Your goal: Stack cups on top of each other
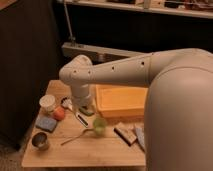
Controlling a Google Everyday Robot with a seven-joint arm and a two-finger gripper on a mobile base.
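The pale translucent green cup (99,125) stands upright near the middle of the wooden surface (100,152), apart from the other two cups, and it is the cup closest to the gripper (86,109). The gripper hangs from the white arm's wrist well above the surface, and the green cup lies at about five o'clock from it, near but not touching. Whether the gripper is open or closed cannot be told from this view, and nothing can be seen held in it. The white round cup (48,103) sits at roughly nine o'clock from the gripper, towards the left edge. The dark shiny metal cup (40,140) sits at about seven o'clock, well apart, near the front left corner. All three stand mouth up, so none has a long axis to line up with, and a reach from above would probably suit. None of the three cups is nested yet. What is inside them is too small to tell. Between the white cup and the gripper lies a small orange ball (59,114), with a flat blue sponge (46,123) just below it. At two o'clock from the gripper sits the large yellow-orange rectangular tub (122,100), with nothing visible in the part that shows.
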